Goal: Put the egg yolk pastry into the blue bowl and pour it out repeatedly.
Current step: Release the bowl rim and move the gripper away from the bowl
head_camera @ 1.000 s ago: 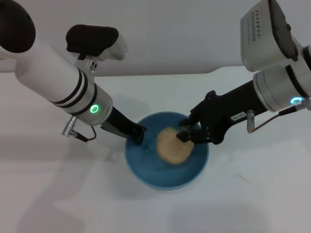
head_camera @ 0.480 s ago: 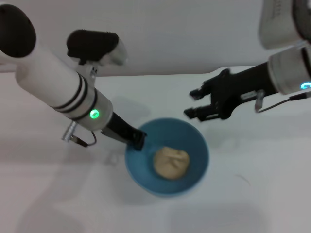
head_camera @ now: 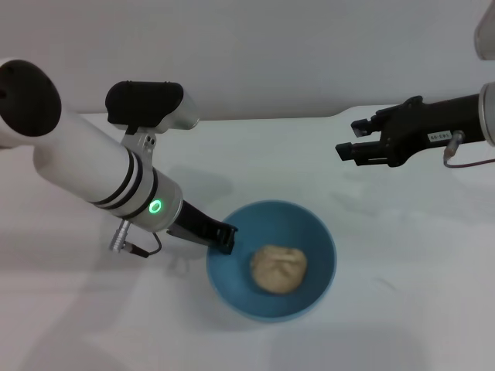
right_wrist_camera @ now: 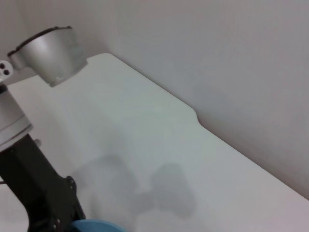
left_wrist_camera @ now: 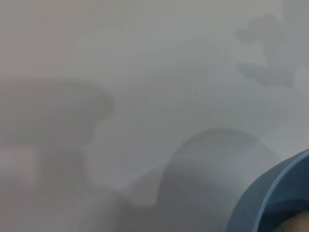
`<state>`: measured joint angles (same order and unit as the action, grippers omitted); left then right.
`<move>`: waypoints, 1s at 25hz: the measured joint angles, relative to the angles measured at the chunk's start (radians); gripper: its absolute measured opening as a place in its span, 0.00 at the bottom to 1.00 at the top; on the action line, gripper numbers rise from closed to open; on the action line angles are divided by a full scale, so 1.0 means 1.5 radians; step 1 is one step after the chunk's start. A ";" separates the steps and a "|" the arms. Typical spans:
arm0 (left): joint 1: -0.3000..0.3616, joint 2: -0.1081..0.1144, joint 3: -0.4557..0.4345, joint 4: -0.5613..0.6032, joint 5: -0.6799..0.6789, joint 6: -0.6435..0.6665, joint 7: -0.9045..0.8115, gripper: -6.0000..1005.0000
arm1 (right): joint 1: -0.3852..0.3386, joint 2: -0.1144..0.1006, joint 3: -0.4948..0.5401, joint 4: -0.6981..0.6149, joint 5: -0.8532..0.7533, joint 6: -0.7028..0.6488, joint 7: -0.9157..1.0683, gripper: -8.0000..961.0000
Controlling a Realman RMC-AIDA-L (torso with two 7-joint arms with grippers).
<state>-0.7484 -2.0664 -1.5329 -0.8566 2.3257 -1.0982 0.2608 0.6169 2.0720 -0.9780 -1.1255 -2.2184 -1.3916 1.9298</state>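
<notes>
Head view: we see the egg yolk pastry (head_camera: pixel 278 270) lying inside the blue bowl (head_camera: pixel 319 234) toward the surface's (head_camera: pixel 402 263) near edge. Left pincer (head_camera: pixel 225 238) clamps the bowl's rim. Right pincer (head_camera: pixel 346 149) hangs open and empty near the far edge, well apart.

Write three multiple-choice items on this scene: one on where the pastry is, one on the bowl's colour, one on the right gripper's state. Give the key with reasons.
1. Where is the egg yolk pastry?
A. inside the blue bowl
B. on the table
C. in the right gripper

2. What colour is the bowl?
A. red
B. blue
C. white

3. How is the right gripper?
A. shut on the pastry
B. open and empty, above the table away from the bowl
C. gripping the bowl's rim

Key: 1 A, it lies on the bowl's floor. 2 B, its wall is light blue. 3 B, nothing sits between its fingers, while the left gripper is at the rim.
</notes>
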 joint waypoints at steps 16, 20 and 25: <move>0.001 0.002 0.017 0.024 -0.005 0.006 -0.007 0.08 | -0.003 -0.001 -0.002 0.014 -0.001 0.026 -0.001 0.48; 0.001 0.004 0.015 0.016 -0.006 0.004 -0.021 0.13 | -0.008 0.000 -0.003 0.013 -0.001 0.026 -0.001 0.48; 0.001 0.005 0.012 0.002 -0.006 -0.007 -0.022 0.28 | -0.015 0.001 0.000 0.008 0.000 0.026 0.002 0.48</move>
<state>-0.7472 -2.0593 -1.5151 -0.8541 2.3167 -1.1093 0.2274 0.5939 2.0729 -0.9783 -1.1128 -2.2189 -1.3529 1.9328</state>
